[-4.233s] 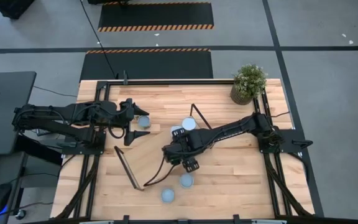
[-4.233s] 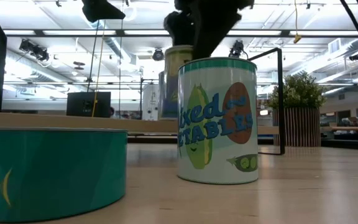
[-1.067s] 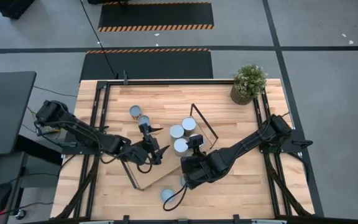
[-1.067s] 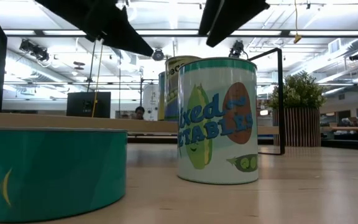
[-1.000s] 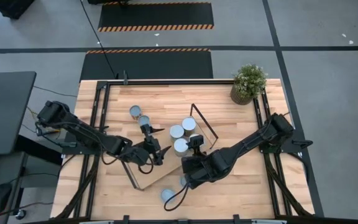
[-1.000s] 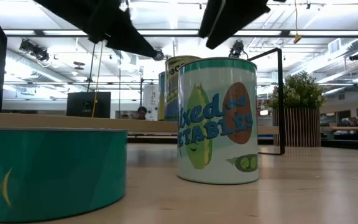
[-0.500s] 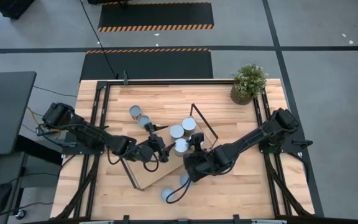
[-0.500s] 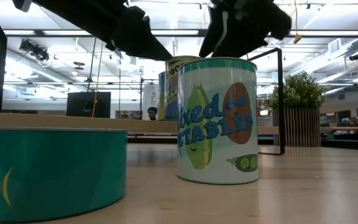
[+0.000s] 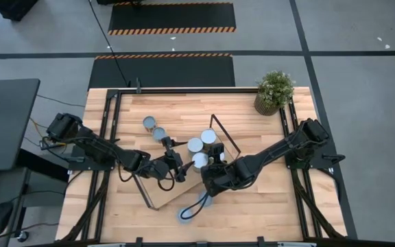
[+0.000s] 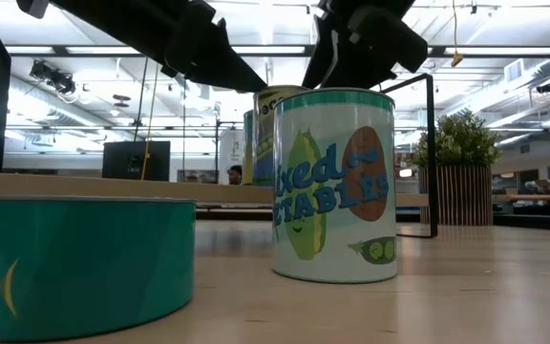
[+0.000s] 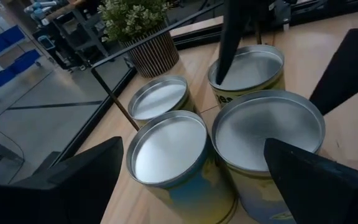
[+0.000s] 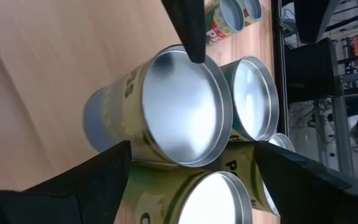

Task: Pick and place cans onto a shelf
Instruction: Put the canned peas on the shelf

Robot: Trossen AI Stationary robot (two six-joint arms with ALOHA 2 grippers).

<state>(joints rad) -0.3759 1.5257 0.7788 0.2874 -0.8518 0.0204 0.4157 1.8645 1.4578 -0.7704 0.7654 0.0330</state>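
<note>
Hovering over the clustered cans (image 9: 199,152) on the shelf (image 9: 266,199), left end effector (image 9: 181,171) and right end effector (image 9: 214,167) both stayed spread

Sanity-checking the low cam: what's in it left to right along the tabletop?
Teal flat can → mixed-vegetables can → black wire shelf frame → potted plant.

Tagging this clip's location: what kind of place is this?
Probably a robotics lab or workshop: hazard-striped floor mats behind the wooden table, open ceiling with lights and ducts, blue storage bins on shelving beyond.
</note>
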